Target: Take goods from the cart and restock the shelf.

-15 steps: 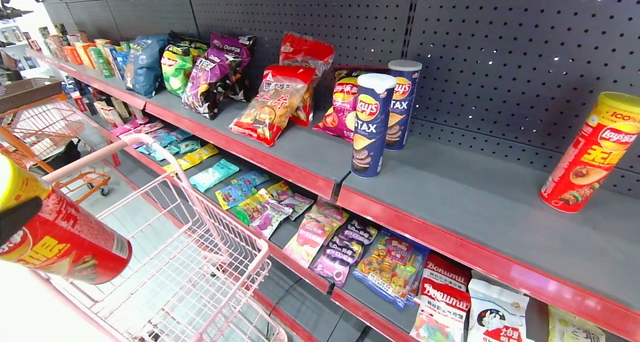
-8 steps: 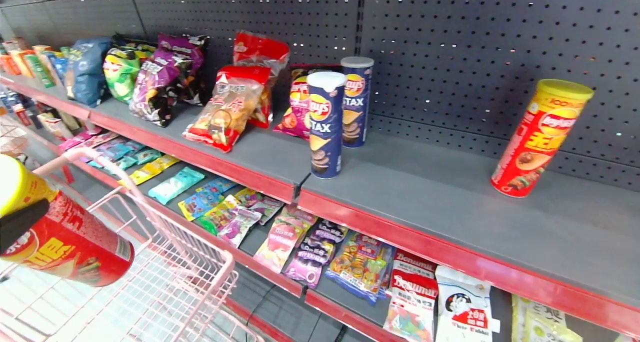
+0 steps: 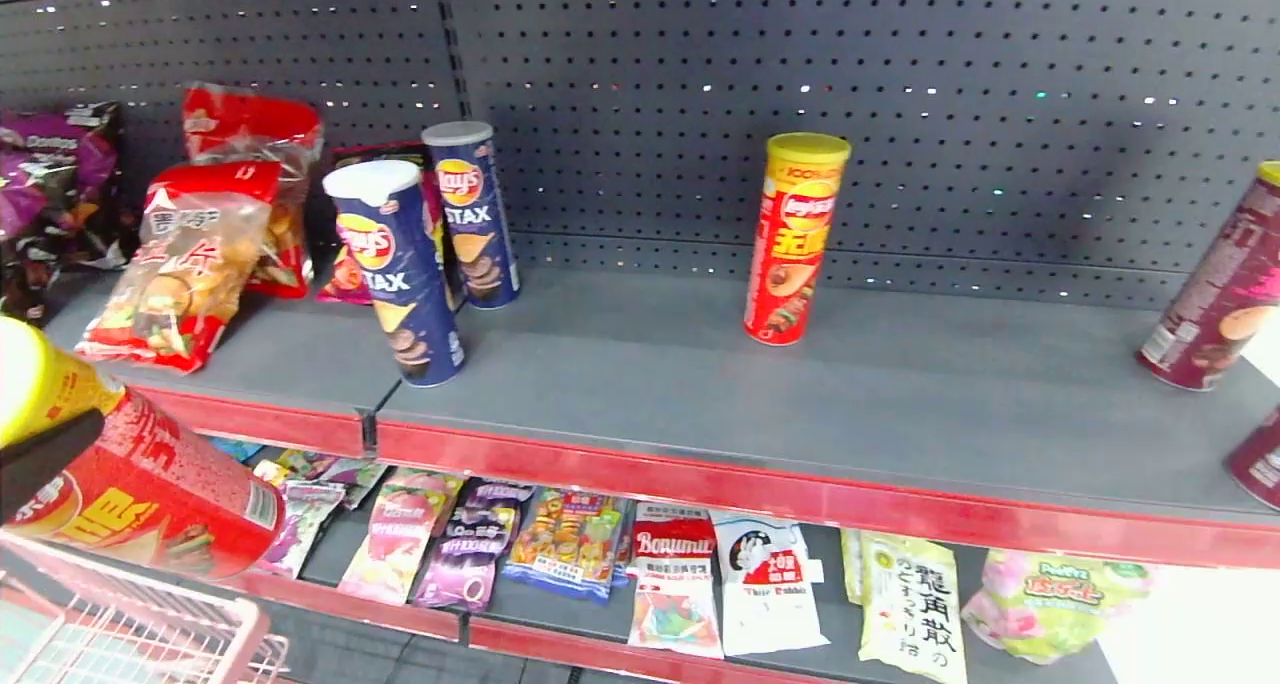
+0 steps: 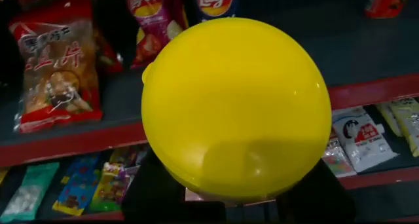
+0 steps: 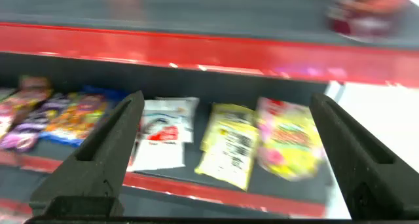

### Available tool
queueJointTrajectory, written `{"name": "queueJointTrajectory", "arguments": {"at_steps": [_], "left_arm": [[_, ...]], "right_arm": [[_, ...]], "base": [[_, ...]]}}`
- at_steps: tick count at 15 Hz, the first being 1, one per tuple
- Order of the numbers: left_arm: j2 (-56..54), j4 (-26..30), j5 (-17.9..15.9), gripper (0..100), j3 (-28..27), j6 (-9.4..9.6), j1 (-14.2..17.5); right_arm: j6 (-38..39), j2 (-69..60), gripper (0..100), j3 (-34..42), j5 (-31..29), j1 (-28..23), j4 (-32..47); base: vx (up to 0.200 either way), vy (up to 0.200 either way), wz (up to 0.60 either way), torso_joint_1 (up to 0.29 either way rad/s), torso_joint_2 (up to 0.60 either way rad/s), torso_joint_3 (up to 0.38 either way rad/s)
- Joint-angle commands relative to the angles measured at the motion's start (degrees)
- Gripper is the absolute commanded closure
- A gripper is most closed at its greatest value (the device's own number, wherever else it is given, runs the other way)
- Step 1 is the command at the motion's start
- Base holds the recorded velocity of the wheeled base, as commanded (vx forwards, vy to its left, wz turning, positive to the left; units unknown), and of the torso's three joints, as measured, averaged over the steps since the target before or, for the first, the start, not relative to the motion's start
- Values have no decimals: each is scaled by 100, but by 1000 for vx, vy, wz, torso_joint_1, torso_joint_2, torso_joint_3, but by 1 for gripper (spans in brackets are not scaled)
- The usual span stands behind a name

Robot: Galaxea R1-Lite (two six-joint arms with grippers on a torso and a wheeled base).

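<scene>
My left gripper (image 3: 62,456) is shut on a red chip can with a yellow lid (image 3: 150,489), held tilted at the lower left over the pink cart (image 3: 130,636). The can's yellow lid (image 4: 236,106) faces the left wrist camera, in front of the shelf. A matching red can (image 3: 795,239) stands upright on the grey shelf (image 3: 760,394), right of two blue cans (image 3: 395,269). My right gripper (image 5: 229,158) is open with nothing between its fingers, in front of the lower shelf's snack bags (image 5: 229,145).
Chip bags (image 3: 185,264) lie on the shelf's left part. Maroon cans (image 3: 1215,289) stand at its right end. Candy and snack packets (image 3: 670,574) fill the lower shelf. Bare shelf lies between the blue cans and the red can, and to its right.
The head camera has swung to the right, so shelf and cart slide left in view. The can stays in my left gripper at the same spot in view.
</scene>
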Motion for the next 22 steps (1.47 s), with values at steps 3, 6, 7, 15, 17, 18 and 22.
{"name": "queueJointTrajectory", "arguments": {"at_steps": [3,6,7,15,17,18,22], "left_arm": [[-6,5,-144,100,-11,-17,-1],[-147,40,-223,100,7,-34,-1],[-200,58,-320,100,7,-140,-1],[-314,1192,-540,100,-520,-535,-1],[-490,1596,-540,100,-573,-535,-1],[-542,1675,-540,100,-547,-535,-1],[-569,1719,-469,100,-468,-535,-1]], "right_arm": [[-1,-1,0,0,2,-1,-2],[-10,-1,0,0,2,-1,-2],[-10,-1,0,0,2,-1,-2],[-10,-1,0,0,11,-1,-2],[-10,-1,0,0,11,-1,-2],[-10,-1,0,0,2,-1,-2],[-1,-1,0,0,11,-1,-2]], "base": [[0,0,-400,5,2,5],[0,0,0,0,0,0],[0,0,0,0,0,0],[0,0,0,149,-339,-197],[0,0,0,164,-356,-200],[0,0,0,168,-364,-198],[0,0,0,159,-349,-192]]}}
